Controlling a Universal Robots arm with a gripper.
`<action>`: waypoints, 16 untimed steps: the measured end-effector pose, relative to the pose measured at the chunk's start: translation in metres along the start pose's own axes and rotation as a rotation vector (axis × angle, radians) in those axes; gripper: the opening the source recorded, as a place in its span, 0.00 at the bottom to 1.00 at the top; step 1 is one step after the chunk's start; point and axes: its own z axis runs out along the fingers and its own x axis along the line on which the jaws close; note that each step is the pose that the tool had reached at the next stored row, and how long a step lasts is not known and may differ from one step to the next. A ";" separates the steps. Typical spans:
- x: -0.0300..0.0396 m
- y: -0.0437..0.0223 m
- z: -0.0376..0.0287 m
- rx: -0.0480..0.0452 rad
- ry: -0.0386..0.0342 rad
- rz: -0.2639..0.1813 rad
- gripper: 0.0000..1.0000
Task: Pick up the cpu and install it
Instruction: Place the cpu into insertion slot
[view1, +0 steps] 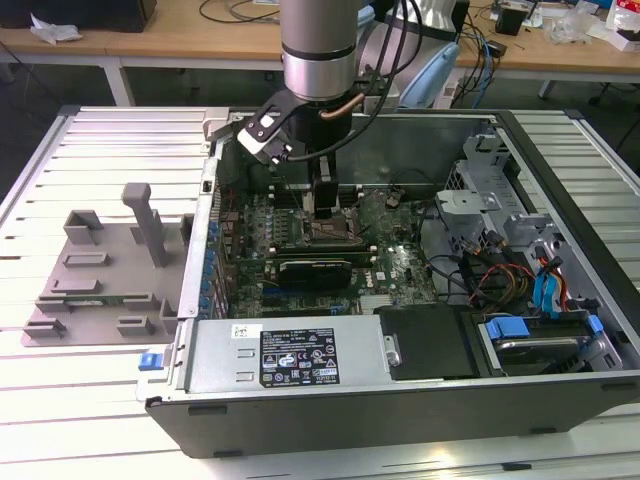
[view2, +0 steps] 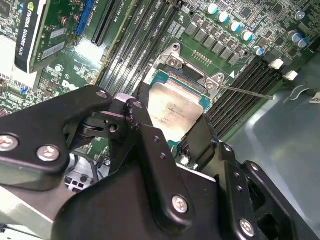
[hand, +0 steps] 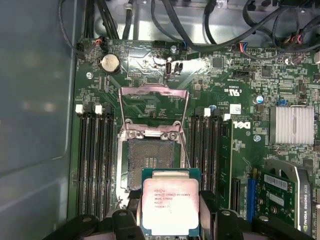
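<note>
**A:** How is it all laid out, biggest things first?

**B:** A white slatted desk (view1: 60, 420) carries an open grey metal computer case (view1: 400, 410) across the middle and right of the exterior view. The silver-and-black robot arm (view1: 318, 50) comes in at the top centre and points straight down into the case. Its wrist is above the green motherboard (view1: 405, 270).

**A:** And what is under the wrist?

**B:** In the first wrist view, the black square processor socket (hand: 150, 160) lies open. Its silver metal load frame (hand: 150, 133) is swung up and away, and the dark contact field is bare.

**A:** What about the pincer?

**B:** The black pincer (hand: 171, 200) is about half open. Its fingers (hand: 132, 207) press on two opposite edges of the flat square cpu with the pale silver metal top (hand: 171, 202).

**A:** So where is the chip?

**B:** It is held level in the pincer at the socket's near edge, overlapping the rim but not seated. The second wrist view shows the same grip (view2: 172, 125), with the cpu (view2: 175, 107) in front of the socket.
</note>
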 end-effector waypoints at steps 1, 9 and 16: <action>0.0000 -0.0001 0.0007 0.0000 0.0000 0.000 0.55; 0.0000 0.0088 0.0113 0.0001 -0.0001 0.000 0.55; 0.0053 0.0127 0.0261 0.0000 0.0029 -0.002 0.55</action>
